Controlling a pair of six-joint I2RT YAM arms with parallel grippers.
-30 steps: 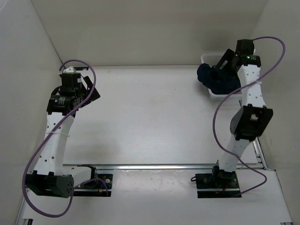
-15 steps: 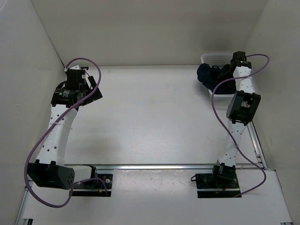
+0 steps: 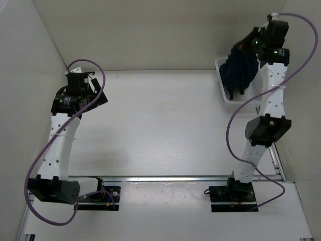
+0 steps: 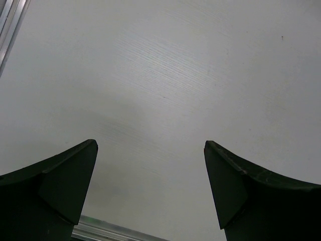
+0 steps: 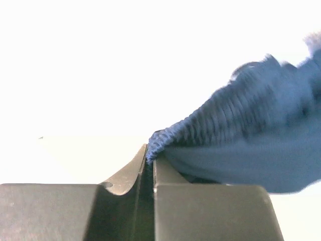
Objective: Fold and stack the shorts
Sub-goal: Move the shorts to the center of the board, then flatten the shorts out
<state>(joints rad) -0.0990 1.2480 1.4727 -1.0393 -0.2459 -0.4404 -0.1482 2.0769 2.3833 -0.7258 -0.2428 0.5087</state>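
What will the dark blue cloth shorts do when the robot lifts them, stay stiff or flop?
Probably flop: the dark blue cloth shorts hang in a loose bunch from the right gripper. They seem light, since a pinch of their ribbed edge holds them.

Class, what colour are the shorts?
The shorts are dark navy blue, best seen in the top view.
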